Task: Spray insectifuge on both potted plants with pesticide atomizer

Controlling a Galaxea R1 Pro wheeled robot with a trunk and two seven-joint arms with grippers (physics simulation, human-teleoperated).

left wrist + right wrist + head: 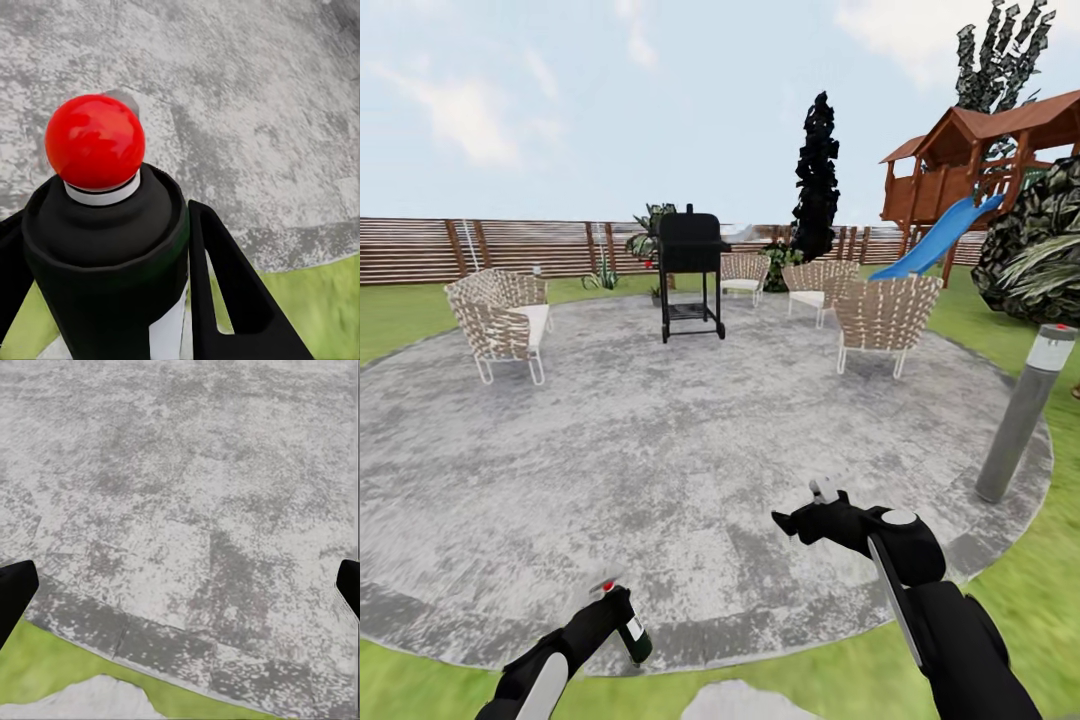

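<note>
The left hand [610,612] is clamped around the pesticide atomizer [628,625], carried low at about 7 o'clock in the head view. In the left wrist view the dark fingers [225,285] flank the bottle body, and its red tip [95,141] points out over the patio [660,450]; this hold presumably keeps the nozzle facing forward, ready to spray. The right hand [805,510] hangs empty at 5 o'clock with its fingers [15,592] spread wide. A small rosette grows from the grass by the fence [420,250] at 11 o'clock, well apart. A grill [690,270] and wicker chairs [500,320] occupy the patio; a bollard lamp [1025,410] stands at 3 o'clock.
</note>
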